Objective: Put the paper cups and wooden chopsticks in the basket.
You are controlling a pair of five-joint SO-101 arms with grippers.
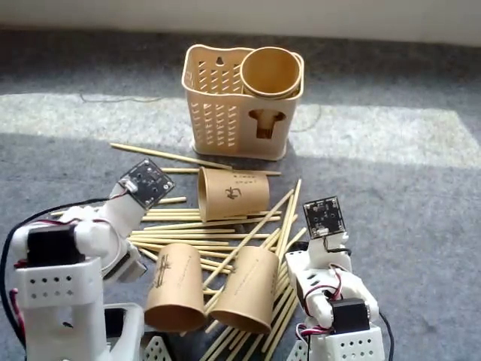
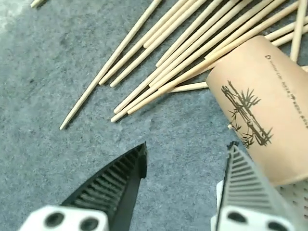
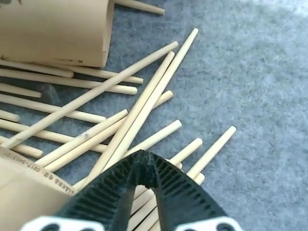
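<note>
A beige slotted basket [image 1: 222, 113] stands at the back with one paper cup [image 1: 270, 71] upright in it. Three more paper cups lie on their sides on the carpet: one in the middle [image 1: 233, 193] and two near the front [image 1: 174, 287] [image 1: 248, 289]. Wooden chopsticks [image 1: 195, 233] are scattered among them. My left gripper [image 2: 187, 154] hangs open over bare carpet, beside a cup with a bamboo print [image 2: 269, 110] and near chopstick ends [image 2: 192, 57]. My right gripper [image 3: 142, 158] is shut with nothing in it, just above several chopsticks [image 3: 139, 110], to the right of the cups [image 3: 53, 29] [image 3: 24, 192] on the carpet.
Everything rests on grey carpet [image 1: 406, 195]. The left arm [image 1: 83, 248] is at the front left and the right arm [image 1: 331, 278] at the front right. Open carpet lies to the right of the basket and of the chopstick pile.
</note>
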